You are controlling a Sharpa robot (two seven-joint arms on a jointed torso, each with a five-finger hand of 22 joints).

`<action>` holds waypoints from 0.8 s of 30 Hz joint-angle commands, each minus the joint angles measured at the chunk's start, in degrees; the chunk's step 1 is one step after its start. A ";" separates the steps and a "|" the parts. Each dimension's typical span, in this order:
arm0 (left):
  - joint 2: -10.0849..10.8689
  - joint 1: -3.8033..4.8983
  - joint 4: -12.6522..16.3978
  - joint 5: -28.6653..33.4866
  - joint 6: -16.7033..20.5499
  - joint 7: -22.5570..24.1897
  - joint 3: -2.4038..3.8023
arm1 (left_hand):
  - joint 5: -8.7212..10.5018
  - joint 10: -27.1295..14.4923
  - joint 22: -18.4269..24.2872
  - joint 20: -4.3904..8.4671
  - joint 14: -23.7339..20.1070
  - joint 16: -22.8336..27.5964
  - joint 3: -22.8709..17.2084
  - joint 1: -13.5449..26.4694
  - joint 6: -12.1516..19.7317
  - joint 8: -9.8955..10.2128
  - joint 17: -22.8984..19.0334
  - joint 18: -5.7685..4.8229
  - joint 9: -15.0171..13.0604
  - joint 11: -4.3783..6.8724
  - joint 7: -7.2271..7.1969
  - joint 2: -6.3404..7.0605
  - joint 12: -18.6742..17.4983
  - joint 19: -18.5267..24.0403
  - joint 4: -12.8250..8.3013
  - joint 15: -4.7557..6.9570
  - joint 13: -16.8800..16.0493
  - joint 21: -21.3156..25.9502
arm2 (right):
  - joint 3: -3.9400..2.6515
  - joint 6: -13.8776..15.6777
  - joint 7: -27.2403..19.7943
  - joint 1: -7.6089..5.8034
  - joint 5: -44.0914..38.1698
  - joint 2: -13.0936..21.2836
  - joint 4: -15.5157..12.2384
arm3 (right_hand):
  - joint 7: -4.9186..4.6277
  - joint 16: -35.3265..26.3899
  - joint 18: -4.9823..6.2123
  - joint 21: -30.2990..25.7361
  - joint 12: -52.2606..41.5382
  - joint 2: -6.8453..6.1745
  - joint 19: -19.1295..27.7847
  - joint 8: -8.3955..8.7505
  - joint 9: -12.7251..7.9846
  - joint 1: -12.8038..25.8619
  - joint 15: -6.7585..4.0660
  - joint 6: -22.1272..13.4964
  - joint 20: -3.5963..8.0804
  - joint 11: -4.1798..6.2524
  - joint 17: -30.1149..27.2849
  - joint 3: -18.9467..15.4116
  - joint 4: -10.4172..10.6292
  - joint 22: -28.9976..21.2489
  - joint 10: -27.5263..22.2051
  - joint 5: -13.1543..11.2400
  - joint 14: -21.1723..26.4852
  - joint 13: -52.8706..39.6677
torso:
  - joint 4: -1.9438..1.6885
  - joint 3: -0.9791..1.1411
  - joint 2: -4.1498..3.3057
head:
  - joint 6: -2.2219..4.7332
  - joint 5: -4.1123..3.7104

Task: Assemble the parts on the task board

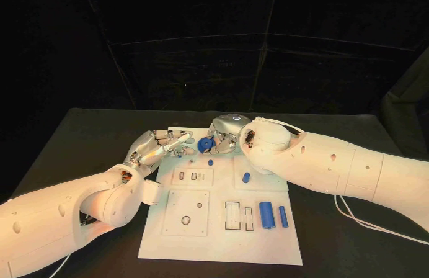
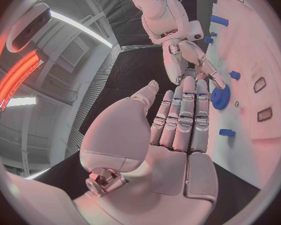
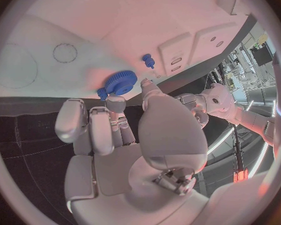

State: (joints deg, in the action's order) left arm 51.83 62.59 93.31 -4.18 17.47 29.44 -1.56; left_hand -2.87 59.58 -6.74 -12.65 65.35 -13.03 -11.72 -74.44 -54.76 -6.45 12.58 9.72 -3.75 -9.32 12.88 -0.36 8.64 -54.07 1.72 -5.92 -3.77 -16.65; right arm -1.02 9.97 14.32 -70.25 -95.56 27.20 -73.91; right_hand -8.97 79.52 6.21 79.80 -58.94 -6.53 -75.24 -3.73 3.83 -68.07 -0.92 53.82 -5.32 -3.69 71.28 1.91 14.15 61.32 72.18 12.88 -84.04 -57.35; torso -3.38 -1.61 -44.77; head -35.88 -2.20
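While both silver many-fingered hands are meeting at the far edge of the white task board (image 1: 219, 241), the small blue plastic gear (image 1: 206, 144) is sitting between them. The right hand (image 1: 228, 132) is bending down over the gear, and its fingertips (image 3: 115, 104) are touching the gear's rim, apparently pinching it, though I cannot tell how firm the hold is. The left hand (image 1: 161, 144) is reaching toward the gear from the other side with fingers held straight and close together; its fingertips (image 2: 197, 87) are lying just beside the gear, and whether they are actually touching it cannot be told.

Moving outward from the gear, a small blue peg (image 1: 210, 162) is standing on the board just on the near side of it. A short blue cylinder (image 1: 246, 177) is lying further toward the near edge. Well apart from the gear, a larger blue cylinder (image 1: 265, 215) and a slim blue bar (image 1: 283, 216) are lying loose beside open rectangular slots.

Judging by this, the assembly is at an early stage: the gear is being placed or seated, while several parts are waiting outside their recesses.
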 commanded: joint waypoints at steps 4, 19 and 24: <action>0.05 0.09 0.01 -0.32 -0.82 -0.42 0.03 | -0.04 -0.30 0.13 -0.01 0.10 0.46 -0.37 -0.08 0.14 0.33 0.10 0.73 0.04 -0.18 0.12 -0.61 -0.37 -0.54 -0.28 -0.36 0.06 0.40 | 0.05 0.87 0.49 0.05 0.08 0.00 0.13 | -0.42 -0.03 -0.64 -0.04 0.17 0.45 -0.17 0.36 -0.25 -1.31 0.53 -3.18 -0.39 -0.52 0.07 -1.06 0.24 -0.04 -0.20 0.46 -2.43 0.10 | -0.03 -0.01 -0.01 | -0.04 -0.01; 0.16 0.09 -0.09 -0.32 -0.84 -0.47 0.03 | -0.04 -0.35 0.17 -0.02 0.07 0.56 -0.54 -0.10 0.16 0.37 0.15 0.73 0.04 -0.19 0.13 -0.61 -0.42 -0.53 -0.41 -0.38 0.07 0.46 | 0.07 1.69 0.03 0.28 0.23 1.73 -1.63 | -0.23 0.05 -0.66 0.10 -0.57 1.21 -0.31 -0.18 0.09 -2.98 0.51 -1.57 -0.47 -0.40 0.25 -1.21 -0.20 0.22 0.20 0.37 -2.46 -0.60 | -0.07 0.03 -0.02 | -0.23 -0.22; 0.31 0.09 -0.18 -0.32 -0.83 -0.48 0.03 | -0.04 -0.35 0.17 -0.02 0.07 0.56 -0.54 -0.10 0.16 0.37 0.15 0.73 0.04 -0.19 0.13 -0.61 -0.42 -0.53 -0.41 -0.38 0.07 0.46 | 0.08 4.48 -0.08 0.39 1.21 4.29 -3.55 | -0.13 0.03 -0.66 0.11 -0.84 1.38 -0.33 -0.29 0.14 -3.04 0.45 -1.18 -0.44 -0.32 0.22 -1.30 -0.18 0.23 0.41 0.46 -2.45 -0.86 | 0.13 0.07 0.02 | -0.36 -0.10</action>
State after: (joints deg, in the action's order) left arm 52.07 62.59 93.10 -4.18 17.40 29.26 -1.56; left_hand -2.87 59.58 -6.65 -12.65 65.33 -12.78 -11.96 -74.44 -54.76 -6.45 12.66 9.72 -3.75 -9.32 12.88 -0.36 8.41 -54.07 1.48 -5.95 -3.78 -16.43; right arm -0.91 11.33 14.55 -69.77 -95.18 31.01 -76.83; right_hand -9.14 79.52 6.21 79.80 -59.44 -5.18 -75.44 -3.77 3.93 -70.50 -0.71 52.25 -5.52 -4.10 71.48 0.92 14.04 61.47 72.17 13.18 -83.83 -58.14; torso -3.39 -1.58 -44.78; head -36.17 -2.36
